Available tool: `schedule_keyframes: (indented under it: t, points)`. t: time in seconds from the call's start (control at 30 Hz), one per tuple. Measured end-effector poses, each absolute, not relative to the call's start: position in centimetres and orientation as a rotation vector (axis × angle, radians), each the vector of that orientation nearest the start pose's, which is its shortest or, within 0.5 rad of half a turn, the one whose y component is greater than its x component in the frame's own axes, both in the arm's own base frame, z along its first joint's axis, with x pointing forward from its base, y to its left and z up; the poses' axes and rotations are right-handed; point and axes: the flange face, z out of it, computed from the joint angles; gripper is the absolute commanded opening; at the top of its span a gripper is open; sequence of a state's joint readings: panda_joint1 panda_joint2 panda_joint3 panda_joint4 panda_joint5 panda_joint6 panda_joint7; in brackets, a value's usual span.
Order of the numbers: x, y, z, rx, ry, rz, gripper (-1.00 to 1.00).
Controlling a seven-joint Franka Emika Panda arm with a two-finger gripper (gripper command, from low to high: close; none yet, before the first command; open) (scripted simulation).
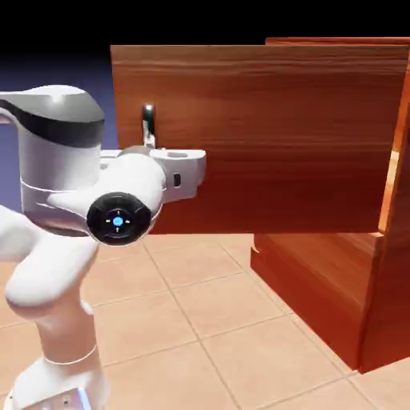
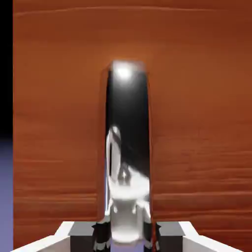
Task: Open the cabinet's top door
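**A:** Start with the exterior view. Where is the top door?

**B:** The top door (image 1: 264, 136) is swung well out from the cabinet (image 1: 384, 264), its broad wood-grain face turned toward the camera. Its handle (image 1: 148, 120) stands upright near the door's free edge, on the picture's left. The gripper (image 1: 152, 148) is right at the lower part of that handle, though the arm's wrist hides the fingertips here. Below, the shorter lower panel (image 1: 316, 296) sits shut.

**A:** And the hand view?

**B:** The handle (image 2: 127, 147) fills the middle, a shiny curved metal bar against the door's wood (image 2: 197, 123). Its lower end sits between the two dark fingers (image 2: 101, 234), which press in on either side. I judge the gripper (image 2: 127, 235) clenched on the handle.

**A:** How will it handle?

**B:** Probably a stiff, rigid panel, fairly heavy, turning only on its hinge, so a pull should follow an arc. The polished metal looks slippery; a firm pinch across the bar, where the fingers are now, seems the right hold. A straight tug could make them slide along it.

**A:** Any writing or labels?

**B:** None readable in either view.
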State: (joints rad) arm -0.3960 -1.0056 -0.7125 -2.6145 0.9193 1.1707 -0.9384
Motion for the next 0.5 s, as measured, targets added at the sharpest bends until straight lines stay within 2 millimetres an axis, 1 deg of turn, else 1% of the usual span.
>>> schedule_keyframes:
  t: [0.23, 0.37, 0.5]
  points:
    - [14.4, -25.4, 55.5, -1.547, -0.484, -0.751, -1.0]
    - [14.9, -28.7, 55.5, -1.522, -0.535, -0.698, -1.0]
    - [15.5, -31.4, 55.5, -1.5, -0.577, -0.652, -1.0]
